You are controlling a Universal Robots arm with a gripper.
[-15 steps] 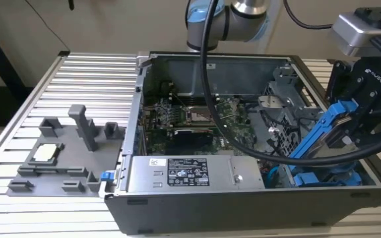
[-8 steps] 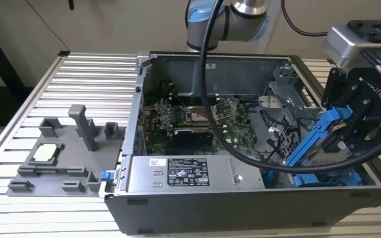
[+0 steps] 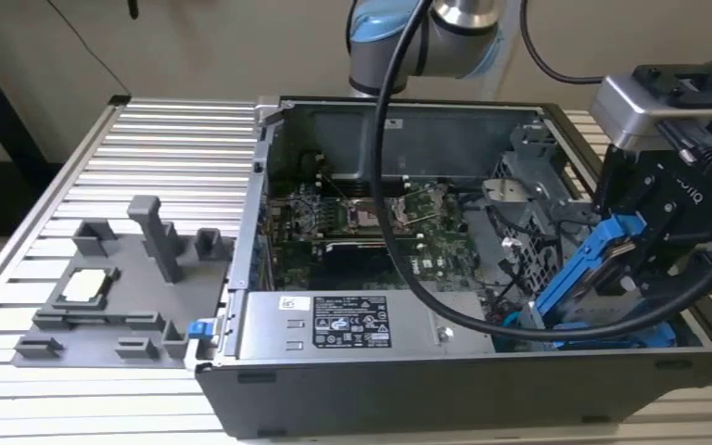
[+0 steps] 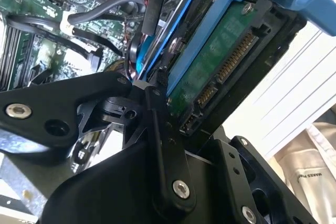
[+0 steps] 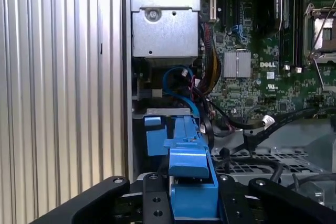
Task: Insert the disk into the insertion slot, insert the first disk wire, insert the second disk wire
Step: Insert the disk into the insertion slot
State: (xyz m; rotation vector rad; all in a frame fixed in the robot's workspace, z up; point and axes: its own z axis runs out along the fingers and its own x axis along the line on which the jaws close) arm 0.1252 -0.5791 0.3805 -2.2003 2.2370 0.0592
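Blue plastic carrier bracket framing it, the flat silvery-beige disk [image 3: 591, 261] is clamped edgewise between the fingers of the black gripper [image 3: 641, 246]. It is tilted with its lower end inside the open grey computer case [image 3: 455, 389], probably to line it up with the dark grey drive-cage insertion slot [image 3: 523, 248] just below the gripper. The arm leans over the case wall, wrist pitched steeply downward.

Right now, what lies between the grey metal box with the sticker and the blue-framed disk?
In the exterior view, a thick black cable loops between the grey stickered metal box and the blue-framed silvery disk.
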